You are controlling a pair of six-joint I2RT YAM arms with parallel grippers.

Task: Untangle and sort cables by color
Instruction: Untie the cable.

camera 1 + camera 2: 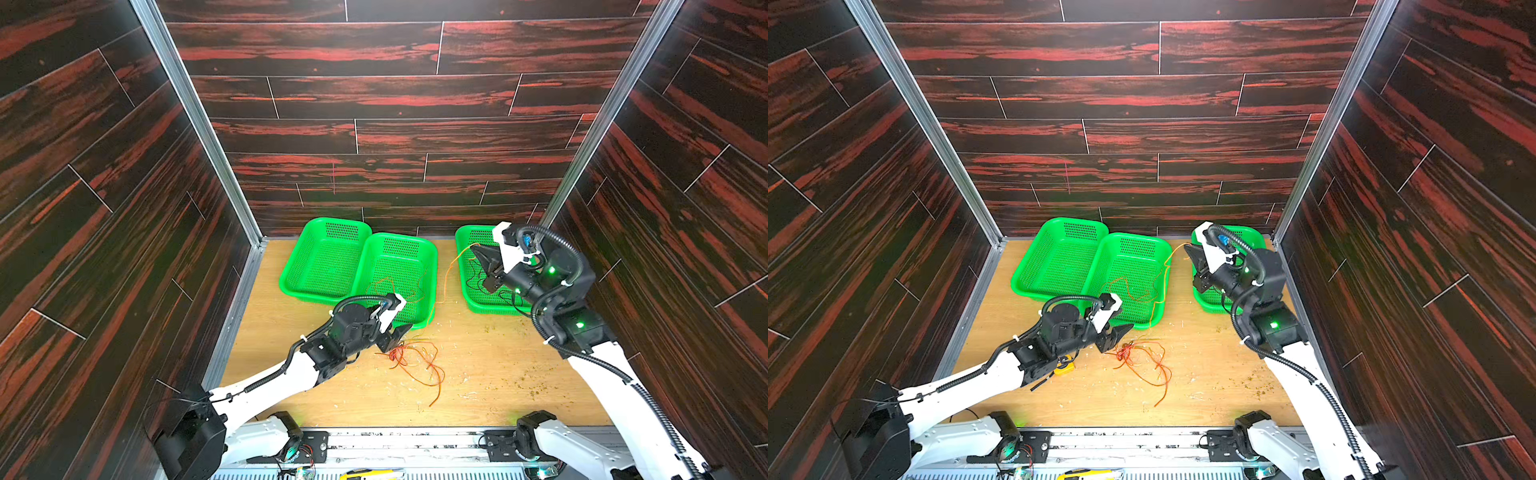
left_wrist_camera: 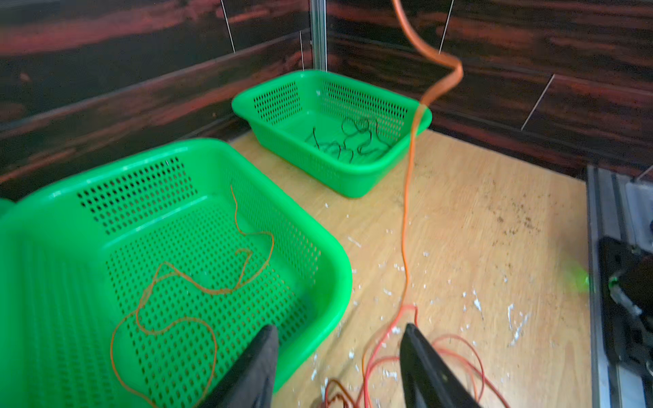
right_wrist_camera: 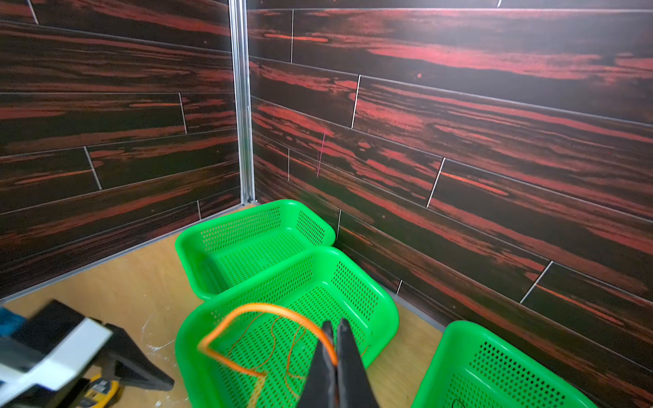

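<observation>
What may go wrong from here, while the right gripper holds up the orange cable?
1. The right gripper is shut on an orange cable whose lower part runs into the tangle of red and orange cables by the open left gripper. Pulling may drag the whole tangle along.
2. That gripper hangs near the basket holding black cables. A release here might mix the colours.

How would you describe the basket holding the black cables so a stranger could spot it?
Look along the dark wooden back wall to its right corner. The green basket there stands apart from the touching pair of green baskets and alone holds thin black cables.
</observation>
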